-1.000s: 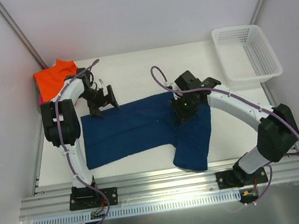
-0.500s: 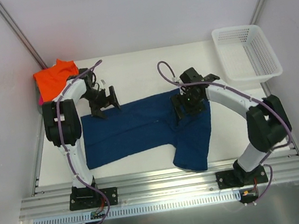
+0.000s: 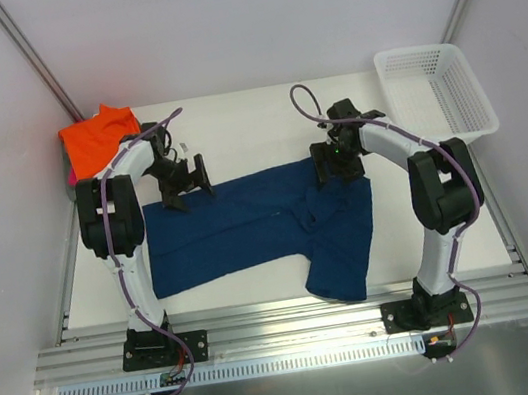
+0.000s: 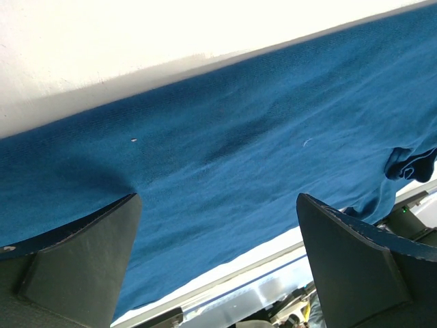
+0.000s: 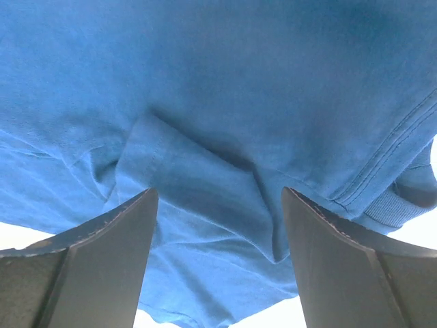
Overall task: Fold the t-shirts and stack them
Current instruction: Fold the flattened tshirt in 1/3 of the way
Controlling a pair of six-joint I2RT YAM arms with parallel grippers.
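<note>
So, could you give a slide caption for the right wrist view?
Open right gripper over a crease in the navy t-shirt.

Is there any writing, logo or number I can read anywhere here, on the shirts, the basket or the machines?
None readable.
The navy t-shirt shows plain cloth in every view, no print facing up.
The orange t-shirt and the white basket carry no lettering.
The left arm and right arm show no legible label at this size.

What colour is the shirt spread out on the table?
The shirt is plain navy blue, clearest from the top camera.
</note>
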